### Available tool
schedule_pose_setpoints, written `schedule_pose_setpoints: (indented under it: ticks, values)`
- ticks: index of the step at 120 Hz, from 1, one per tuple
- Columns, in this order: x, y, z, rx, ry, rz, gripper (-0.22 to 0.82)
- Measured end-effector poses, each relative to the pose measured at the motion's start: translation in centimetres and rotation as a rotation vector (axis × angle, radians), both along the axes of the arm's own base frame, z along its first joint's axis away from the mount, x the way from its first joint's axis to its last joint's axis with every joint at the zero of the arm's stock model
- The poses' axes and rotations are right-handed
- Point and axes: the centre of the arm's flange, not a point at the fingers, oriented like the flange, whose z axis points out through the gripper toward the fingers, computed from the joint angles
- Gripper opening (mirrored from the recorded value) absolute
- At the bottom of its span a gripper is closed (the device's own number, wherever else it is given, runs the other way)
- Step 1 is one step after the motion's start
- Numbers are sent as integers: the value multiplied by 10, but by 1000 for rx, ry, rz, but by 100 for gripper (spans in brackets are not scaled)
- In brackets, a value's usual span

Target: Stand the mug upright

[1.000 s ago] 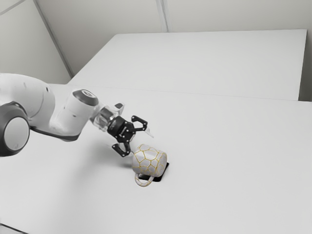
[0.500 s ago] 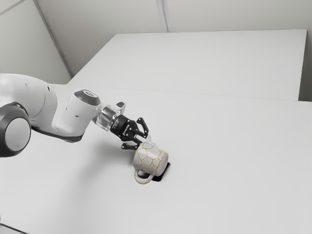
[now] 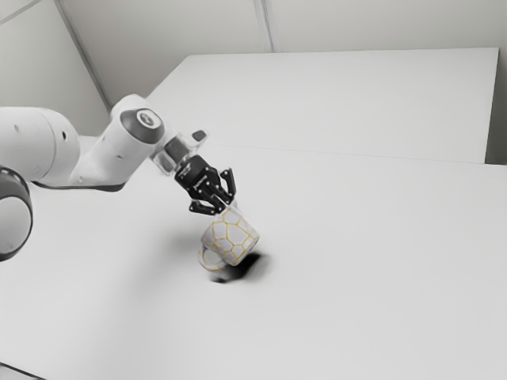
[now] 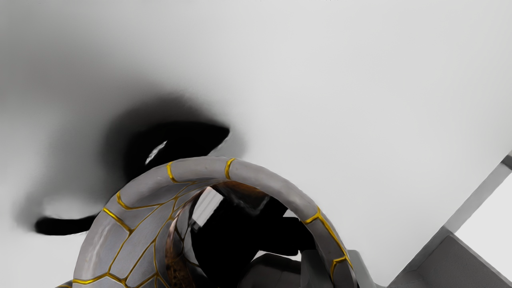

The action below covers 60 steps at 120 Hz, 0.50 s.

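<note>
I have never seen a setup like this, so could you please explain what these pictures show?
The machine is a single white robot arm ending in a black two-finger gripper; the images are computer simulations. The exterior view comes from a camera at the arm's side, with the arm reaching in from that view's left. The wrist view comes from a camera on the arm's hand, looking into the mug's open mouth.

The pale mug with gold lines is held: one finger is inside it and the other outside, pinching its wall. It hangs tilted just above the white table, its handle toward the exterior view's left. The dark patch beneath looks like its shadow.
</note>
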Motion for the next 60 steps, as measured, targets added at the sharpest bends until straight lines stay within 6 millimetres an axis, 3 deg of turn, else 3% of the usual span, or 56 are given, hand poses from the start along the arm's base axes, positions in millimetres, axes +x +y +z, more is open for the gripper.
schedule_pose_setpoints:
  ticks: [11,29,60]
  values:
    - [-1,-11,9,201,-69,-139,-14]
    - [6,-13,22,463,-184,-300,-14]
    - [18,-14,21,643,-305,-397,-14]
